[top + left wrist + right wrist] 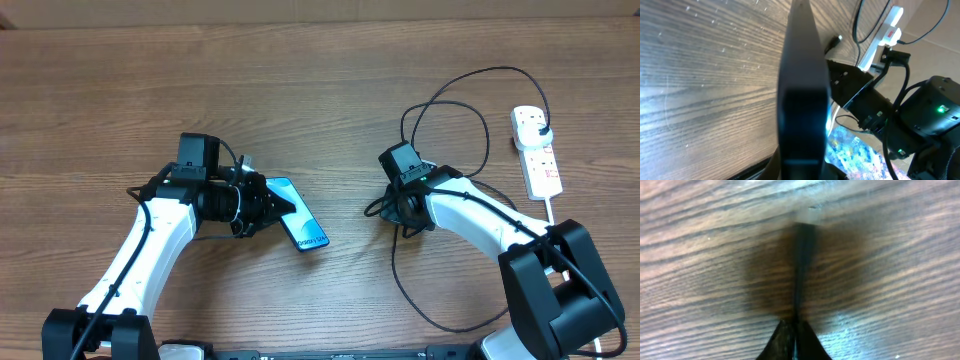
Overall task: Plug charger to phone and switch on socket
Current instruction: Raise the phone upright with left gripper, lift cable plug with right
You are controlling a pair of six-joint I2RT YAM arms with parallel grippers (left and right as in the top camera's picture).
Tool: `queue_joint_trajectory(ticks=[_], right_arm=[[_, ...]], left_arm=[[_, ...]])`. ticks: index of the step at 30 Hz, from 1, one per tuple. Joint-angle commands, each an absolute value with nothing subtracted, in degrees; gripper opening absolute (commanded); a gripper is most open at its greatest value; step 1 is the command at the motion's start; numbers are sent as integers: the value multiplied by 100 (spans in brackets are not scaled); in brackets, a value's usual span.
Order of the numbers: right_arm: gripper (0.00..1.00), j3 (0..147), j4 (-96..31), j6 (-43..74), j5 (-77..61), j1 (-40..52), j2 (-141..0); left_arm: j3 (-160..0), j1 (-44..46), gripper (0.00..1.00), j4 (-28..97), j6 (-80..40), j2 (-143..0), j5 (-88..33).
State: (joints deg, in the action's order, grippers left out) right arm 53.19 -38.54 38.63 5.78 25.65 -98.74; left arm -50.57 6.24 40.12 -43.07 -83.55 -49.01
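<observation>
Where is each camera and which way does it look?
Overhead: above the table, facing straight down; shows left arm, right arm, left gripper on the phone, socket far right.
Left wrist: on left arm, facing sideways over the table toward right arm and socket; blurred dark shape close up, finger or phone edge.
Right wrist: on right arm, facing down at the table; right gripper shut on the charger.
Shared: overhead and left wrist both show the socket.

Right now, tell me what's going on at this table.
The left tool is shut on the phone, whose screen is lit. The right tool is shut on the black charger cable near its connector. Phone and connector are apart, so nothing is plugged into the phone yet. The cable's plug sits in the white power strip at the far right.
</observation>
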Motion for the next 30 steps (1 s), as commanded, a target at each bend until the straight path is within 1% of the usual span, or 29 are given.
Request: queue_joint_trajectory(ticks=[1, 5, 10, 14, 19, 22, 24, 27, 30], right_arm=[[4, 5284, -3881, 3900, 639, 2543, -9904], [4, 5339, -3907, 3699, 637, 2543, -9898], [4, 5951, -4506, 3603, 311, 2543, -9625], [4, 6547, -4862, 3052, -285, 2543, -8980], [4, 6661, -4908, 2580, -1007, 2550, -7843], [4, 6648, -5177, 2445, -1020, 2550, -7188], [4, 6604, -5382, 2340, -1039, 2576, -6803], [4, 6438, -5603, 2324, -1044, 2768, -6353], [4, 6263, -5728, 2333, -1079, 3148, -6152]], left_arm=[[-5194, 604, 4, 4101, -4235, -8283, -5107], [-5194, 604, 4, 4226, -4235, -8283, -5070], [-5194, 604, 4, 4438, -4219, -8283, -5083], [-5194, 604, 4, 4477, -4239, -8283, -5083], [-5194, 604, 4, 4316, -3994, -8283, -5118], [-5194, 604, 4, 3693, -3710, -8285, -5671], [-5194, 602, 4, 2921, -3640, -8318, -6329], [-5196, 602, 4, 1737, -4053, -8486, -6995], [-5196, 604, 4, 657, -4525, -8853, -7529]])
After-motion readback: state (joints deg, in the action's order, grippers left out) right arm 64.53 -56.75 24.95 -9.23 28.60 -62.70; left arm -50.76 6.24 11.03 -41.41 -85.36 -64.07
